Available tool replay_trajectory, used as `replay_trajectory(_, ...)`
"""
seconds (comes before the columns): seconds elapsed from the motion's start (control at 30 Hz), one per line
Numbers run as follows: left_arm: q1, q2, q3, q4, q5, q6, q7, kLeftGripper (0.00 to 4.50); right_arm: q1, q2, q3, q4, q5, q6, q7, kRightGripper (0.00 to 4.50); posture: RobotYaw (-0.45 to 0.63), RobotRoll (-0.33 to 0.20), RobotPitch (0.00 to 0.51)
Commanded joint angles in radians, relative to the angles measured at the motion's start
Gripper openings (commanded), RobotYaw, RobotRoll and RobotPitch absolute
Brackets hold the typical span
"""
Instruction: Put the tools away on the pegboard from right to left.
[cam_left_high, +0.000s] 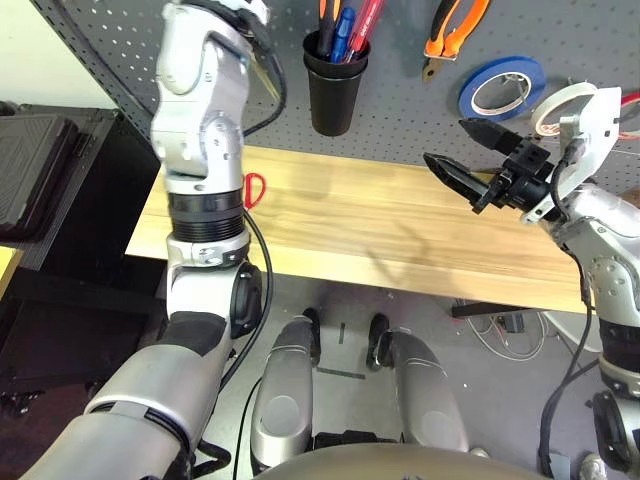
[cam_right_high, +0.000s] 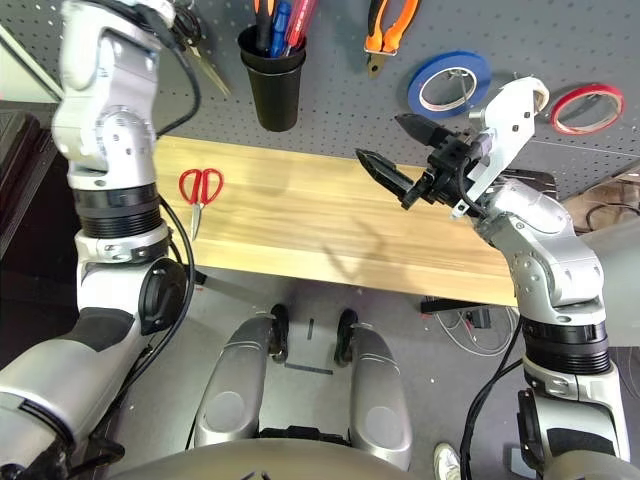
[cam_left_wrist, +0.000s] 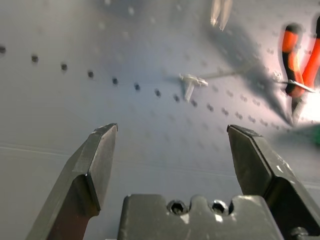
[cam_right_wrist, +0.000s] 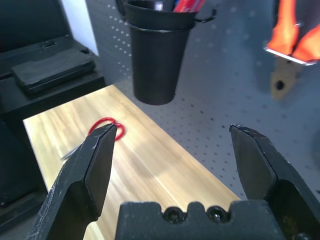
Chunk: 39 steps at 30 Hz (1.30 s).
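Note:
The red-handled scissors lie flat at the left end of the wooden table, below my raised left arm. On the pegboard the orange-and-black pliers hang from a hook. A cream-white tape roll hangs behind my right wrist. The black cup holds several handles, one of them orange. My left gripper is open and empty, up close to the board facing a bare metal hook. My right gripper hovers open and empty over the table's right half.
A blue tape roll and a red one hang on the board's right part. Scissor blades hang beside my left wrist. A black case sits left of the table. Cables lie on the floor at right.

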Motion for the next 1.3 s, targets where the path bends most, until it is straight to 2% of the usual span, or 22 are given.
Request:
replay_trajectory(0.03,0.11,0.069,0.034,-0.176,-0.139,0.19,0.009,4.48,0.026,0.005,0.018,0.024,-0.015,-0.021,0.026,4.5,0.17,0.0,0.296)
replay_trajectory(0.13,0.242,0.14,0.077,-0.247,-0.196,0.274,0.005,4.48,0.033,0.001,0.034,0.035,-0.022,-0.029,0.052,4.5,0.19,0.0,0.304)
replay_trajectory(0.27,0.428,0.192,0.096,-0.286,-0.199,0.299,-0.009,4.48,0.051,-0.01,0.056,0.04,-0.036,-0.035,0.094,4.5,0.2,0.0,0.321)
replay_trajectory(0.43,0.572,0.206,0.058,-0.196,-0.073,0.239,0.005,4.48,0.088,-0.027,0.096,0.034,-0.063,-0.023,0.13,4.5,0.21,0.0,0.345)
replay_trajectory(0.53,0.613,0.205,0.03,-0.113,0.009,0.211,0.015,4.48,0.1,-0.051,0.123,0.028,-0.082,0.003,0.143,4.5,0.21,0.0,0.358)
replay_trajectory(0.7,0.614,0.182,-0.008,0.037,0.106,0.146,0.01,4.48,0.103,-0.092,0.187,0.032,-0.138,0.034,0.159,4.5,0.21,0.0,0.383)
replay_trajectory(0.9,0.58,0.159,-0.035,0.238,0.194,0.056,-0.007,4.48,0.104,-0.084,0.216,0.046,-0.188,0.019,0.152,4.5,0.19,0.0,0.404)
replay_trajectory(1.07,0.505,0.154,-0.053,0.496,0.289,-0.057,-0.003,4.48,0.117,-0.075,0.234,-0.002,-0.206,0.058,0.123,4.5,0.16,0.0,0.424)
replay_trajectory(1.3,0.373,0.133,-0.048,0.843,0.368,-0.24,-0.007,4.48,0.118,-0.059,0.242,-0.061,-0.217,0.115,0.072,4.5,0.12,0.0,0.447)
